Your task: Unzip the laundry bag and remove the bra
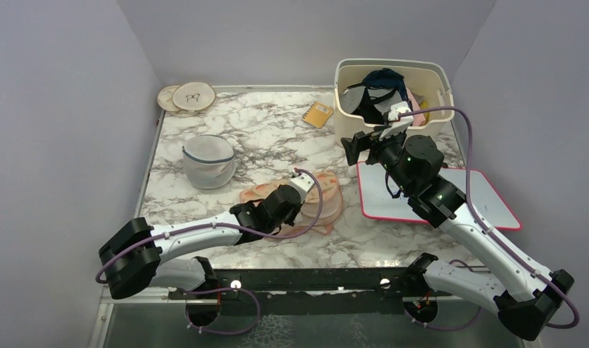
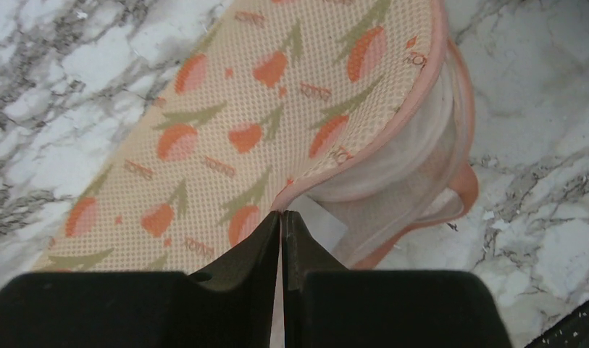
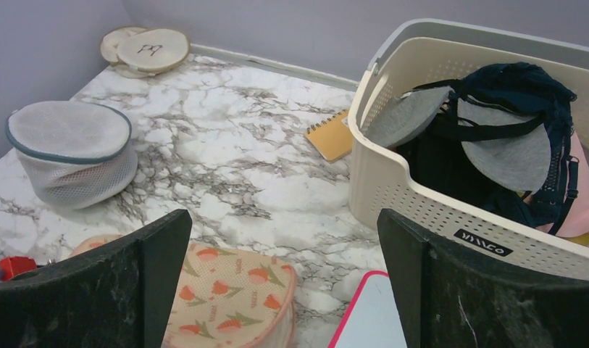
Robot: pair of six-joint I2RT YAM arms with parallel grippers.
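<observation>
Left wrist view: left gripper (image 2: 280, 217) was closed, tips at the pink edge of the laundry bag (image 2: 262, 123); zip hold unclear.
Place: it lay flat, near middle of the table (image 1: 277, 123).
Right gripper (image 3: 282, 239): stood open, empty, near the basket (image 3: 393, 181).
Risk: pinch could slip; unpinned, it could drag.
Room: far side was open; board (image 1: 487, 196) lay close right.

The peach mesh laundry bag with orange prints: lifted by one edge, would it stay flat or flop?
Probably floppy: the peach mesh laundry bag is thin netted fabric, and its pink-edged layers gape apart. Likely light, being mostly holes. Pushed, it would probably slide across the smooth marble table rather than tip, since it lies flat.
</observation>
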